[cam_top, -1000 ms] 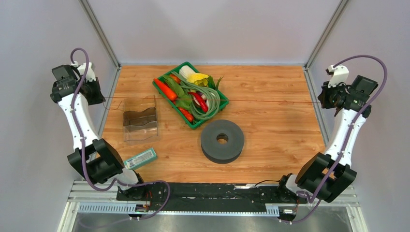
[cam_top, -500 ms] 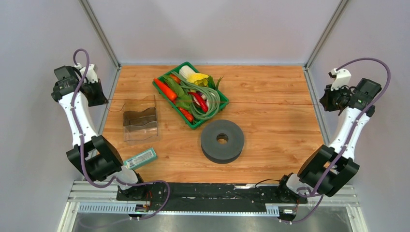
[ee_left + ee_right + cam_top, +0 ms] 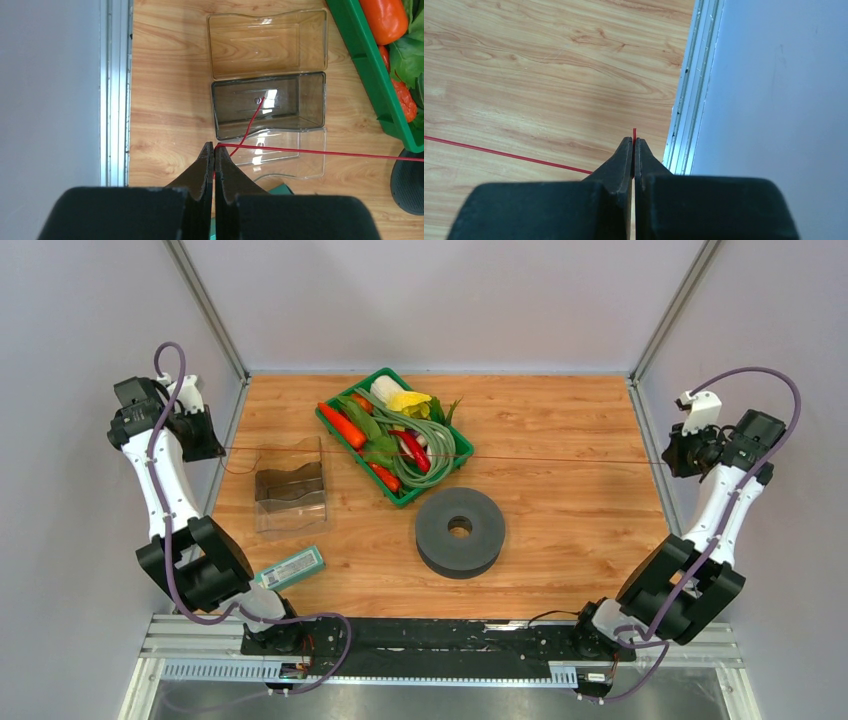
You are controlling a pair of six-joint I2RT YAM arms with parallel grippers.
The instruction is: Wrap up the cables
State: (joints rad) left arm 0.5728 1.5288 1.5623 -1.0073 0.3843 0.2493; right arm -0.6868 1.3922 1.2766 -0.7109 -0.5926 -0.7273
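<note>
A very thin red wire (image 3: 540, 455) runs taut across the table from side to side, passing over the green tray. My left gripper (image 3: 205, 443) is shut on its left part at the table's left edge; in the left wrist view the wire (image 3: 320, 152) leaves the gripper (image 3: 214, 146) rightward and a short loose tail (image 3: 252, 118) hangs over the clear box. My right gripper (image 3: 668, 455) is shut on the right end at the table's right edge; in the right wrist view the wire (image 3: 504, 152) enters the gripper (image 3: 634, 141) and its tip pokes out above.
A green tray (image 3: 335, 426) of toy vegetables and pale green strands sits at centre back. A dark grey foam ring (image 3: 460, 530) lies in front of it. A clear open plastic box (image 3: 290, 487) and a teal packet (image 3: 291, 567) lie at the left. Metal rails edge both sides.
The right gripper has drawn a little outward and nearer along the right edge, and the left arm has shifted slightly. The wire has stayed stretched between them.
</note>
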